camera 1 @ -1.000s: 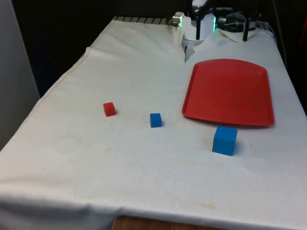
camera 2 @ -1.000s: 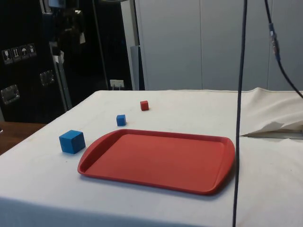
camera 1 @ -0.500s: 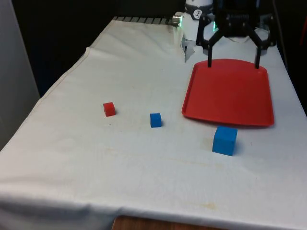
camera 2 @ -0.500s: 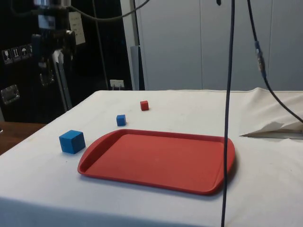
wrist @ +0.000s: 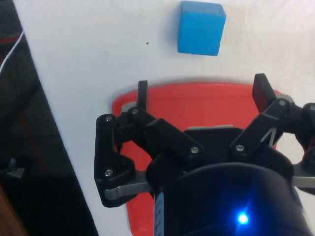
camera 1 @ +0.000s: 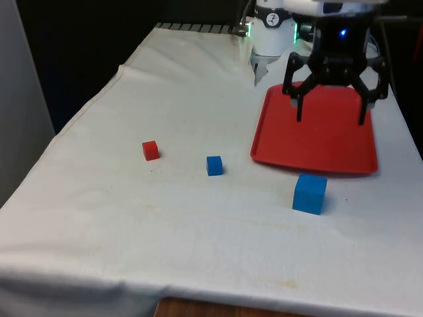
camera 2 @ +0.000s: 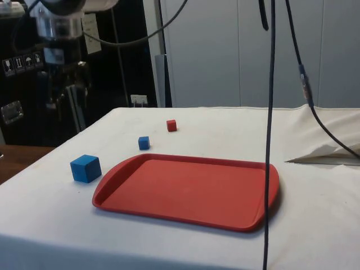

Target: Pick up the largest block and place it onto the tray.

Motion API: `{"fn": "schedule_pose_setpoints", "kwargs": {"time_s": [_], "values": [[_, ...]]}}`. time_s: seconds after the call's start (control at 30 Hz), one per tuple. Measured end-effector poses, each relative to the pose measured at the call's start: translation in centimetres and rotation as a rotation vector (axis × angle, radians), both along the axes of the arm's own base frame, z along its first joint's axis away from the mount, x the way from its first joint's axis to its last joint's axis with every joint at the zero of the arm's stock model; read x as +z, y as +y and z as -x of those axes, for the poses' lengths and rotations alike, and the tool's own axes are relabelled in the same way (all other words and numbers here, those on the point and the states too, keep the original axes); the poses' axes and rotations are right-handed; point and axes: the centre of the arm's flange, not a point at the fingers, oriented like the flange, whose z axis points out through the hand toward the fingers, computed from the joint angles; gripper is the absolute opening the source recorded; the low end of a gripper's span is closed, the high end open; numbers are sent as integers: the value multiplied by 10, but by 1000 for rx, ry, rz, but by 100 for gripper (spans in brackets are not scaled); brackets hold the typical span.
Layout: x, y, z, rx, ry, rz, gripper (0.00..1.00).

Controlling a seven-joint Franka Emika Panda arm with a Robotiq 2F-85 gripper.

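Blue and cube-shaped, the largest block (camera 1: 309, 193) sat on the white cloth (camera 1: 185, 218) just off the tray's near edge, at about six o'clock from the tray's middle in the front view, close to the rim but apart from it. In the side view the same block (camera 2: 85, 168) lay at roughly nine o'clock from the red tray (camera 2: 191, 190), resting flat with one corner turned towards the camera. From the wrist view it (wrist: 201, 27) appeared on bare cloth beyond the tray's rim (wrist: 197, 93).

High above the cloth by the large block hung the black gripper (camera 1: 330, 119), its two fingers spread wide and pointing down, with nothing between them. One fingertip (camera 1: 299, 116) and its partner stood off the tray's surface, beyond its near edge. In the wrist view the gripper (wrist: 199, 91) framed the tray's edge, both fingers clear of the block.

A small blue block (camera 1: 214, 165) rested on the cloth at about nine o'clock from the large one in the front view, well apart from it, and a small red block (camera 1: 151, 150) lay further out along the same direction, slightly farther back. In the side view the small blue one (camera 2: 144, 142) sat near the tray's far rim, with the red one (camera 2: 171, 125) beyond it.
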Motion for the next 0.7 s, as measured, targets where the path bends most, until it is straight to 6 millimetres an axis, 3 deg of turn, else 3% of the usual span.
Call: {"fn": "schedule_pose_setpoints", "kwargs": {"time_s": [0.37,0.7], "values": [[-38,-1,-1,-1,23,33,100],[-58,-1,-2,-6,29,43,100]]}}
